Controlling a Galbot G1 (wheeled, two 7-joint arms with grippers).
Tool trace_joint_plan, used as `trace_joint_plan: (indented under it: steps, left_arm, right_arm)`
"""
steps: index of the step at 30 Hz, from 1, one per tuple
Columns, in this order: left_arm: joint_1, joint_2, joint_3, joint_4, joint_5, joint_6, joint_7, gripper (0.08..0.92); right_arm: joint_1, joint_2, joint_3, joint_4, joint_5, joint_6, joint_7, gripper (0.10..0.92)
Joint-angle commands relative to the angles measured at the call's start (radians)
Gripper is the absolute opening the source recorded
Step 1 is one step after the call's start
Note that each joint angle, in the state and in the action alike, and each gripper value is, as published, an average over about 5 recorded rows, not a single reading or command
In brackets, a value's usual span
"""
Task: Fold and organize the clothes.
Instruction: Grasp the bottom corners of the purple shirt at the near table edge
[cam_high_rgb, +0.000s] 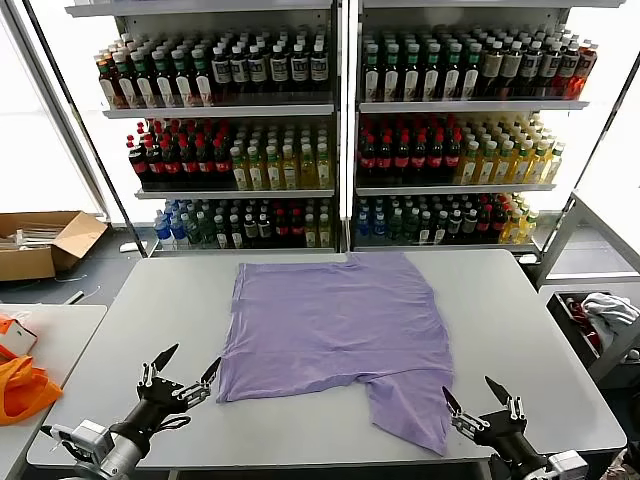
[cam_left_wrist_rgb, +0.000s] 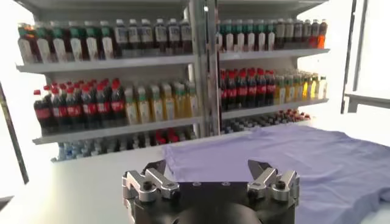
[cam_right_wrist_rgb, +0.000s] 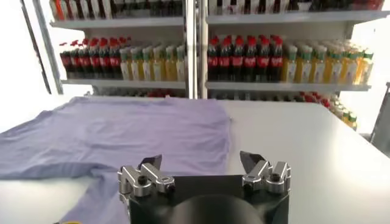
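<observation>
Lavender T-shirt (cam_high_rgb: 325, 325) spread flat at centre frame on grey worktop (cam_high_rgb: 520, 320), left gripper (cam_high_rgb: 180, 372) lower left and right gripper (cam_high_rgb: 477, 397) lower right, both with jaws wide open and empty; folding apparently unstarted, next likely needing hem corners grasped.

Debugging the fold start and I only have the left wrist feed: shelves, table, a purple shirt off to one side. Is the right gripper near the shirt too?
Observer: Yes. The right gripper hovers open at the table's near edge, just beside the sleeve that points toward the robot.
Operator: And the left one, relative to the shirt?
Observer: The left gripper is open too, just off the T-shirt's near left corner, not touching it.
Operator: Shirt already folded?
Observer: No, it lies spread flat in a single layer.
Operator: Anything else nearby?
Observer: An orange bag sits on a separate side table to the left.
</observation>
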Motion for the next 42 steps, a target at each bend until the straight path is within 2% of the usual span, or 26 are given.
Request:
trace_joint_plan:
  steps: [1, 16, 19, 26, 42]
  left_arm:
    - [-0.036, 0.085, 0.122, 0.058, -0.067, 0.148, -0.064, 0.822]
    - [-0.050, 0.039, 0.136, 0.128, -0.059, 0.122, -0.064, 0.823]
    - [-0.059, 0.025, 0.144, 0.147, -0.050, 0.119, -0.064, 0.822]
    - [-0.099, 0.017, 0.159, 0.193, -0.049, 0.104, -0.077, 0.803]
    - [-0.091, 0.001, 0.194, 0.193, -0.025, 0.084, -0.085, 0.343]
  right_arm:
    - [-0.051, 0.009, -0.056, 0.022, -0.035, -0.087, 0.044, 0.823]
    - [0.029, 0.063, -0.181, -0.039, -0.145, -0.088, 0.064, 0.819]
    - [0.041, 0.065, -0.189, -0.059, -0.161, -0.085, 0.067, 0.772]
    - [0.041, 0.061, -0.195, -0.068, -0.170, -0.065, 0.055, 0.569]
    - [0.031, 0.054, -0.194, -0.057, -0.160, -0.040, 0.047, 0.126]
